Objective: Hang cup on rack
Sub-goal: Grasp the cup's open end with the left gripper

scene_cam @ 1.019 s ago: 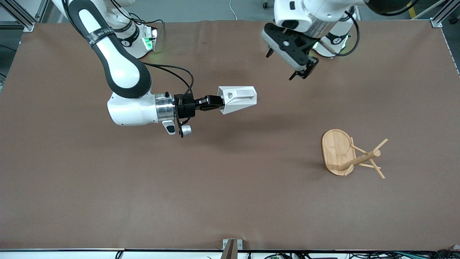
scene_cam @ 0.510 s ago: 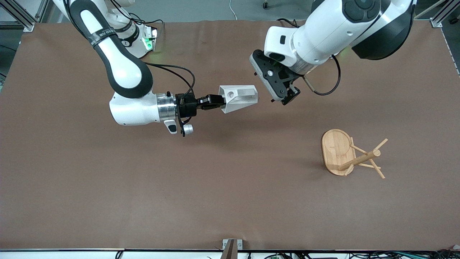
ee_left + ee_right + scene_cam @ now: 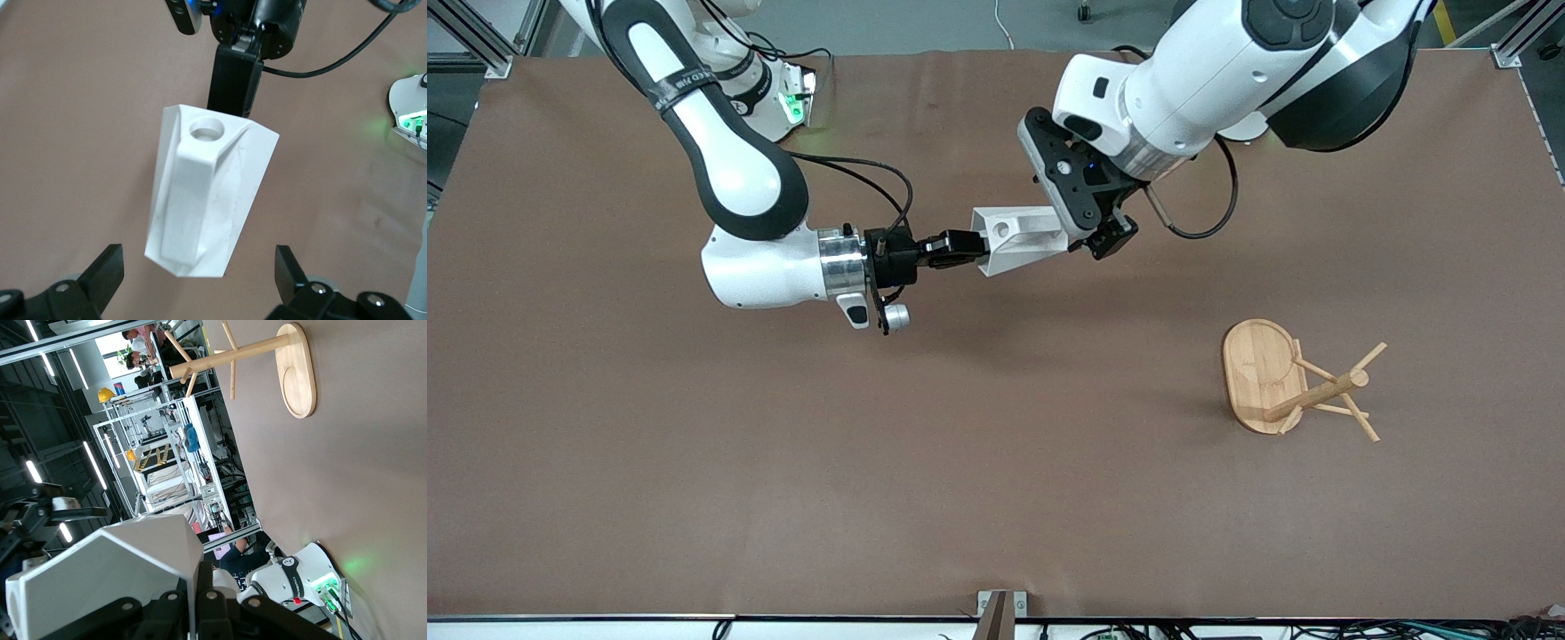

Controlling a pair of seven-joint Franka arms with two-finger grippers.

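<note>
Front and wrist views of a two-arm handover in mid-air. The right gripper [image 3: 971,248], reaching in from the right arm's end, is pinched tight on one end of the cup [image 3: 1018,239] and holds it lying sideways above the brown tabletop [image 3: 996,498], well clear of the surface. The cup's loop handle [image 3: 1002,230], with its round hole, faces upward near the held end. In the right wrist view the fingers [image 3: 203,597] grip a wall of the cup [image 3: 107,573] at its edge.

The left gripper [image 3: 1100,233], coming from the left arm's end, stands at the cup's free end, its fingers spread wide. In the left wrist view the two fingertips [image 3: 107,270] flank the free end of the cup [image 3: 210,193] on either side, with a gap between each fingertip and the cup's faceted wall; the handle [image 3: 200,167] faces that camera, and the right gripper [image 3: 235,77] shows at the cup's other end.

The rack [image 3: 1294,382] stands on the tabletop toward the left arm's end, nearer to the front camera than both grippers and well apart from the cup. Its oval base [image 3: 1261,369] rests flat, and its pegs [image 3: 1368,357] carry nothing.
</note>
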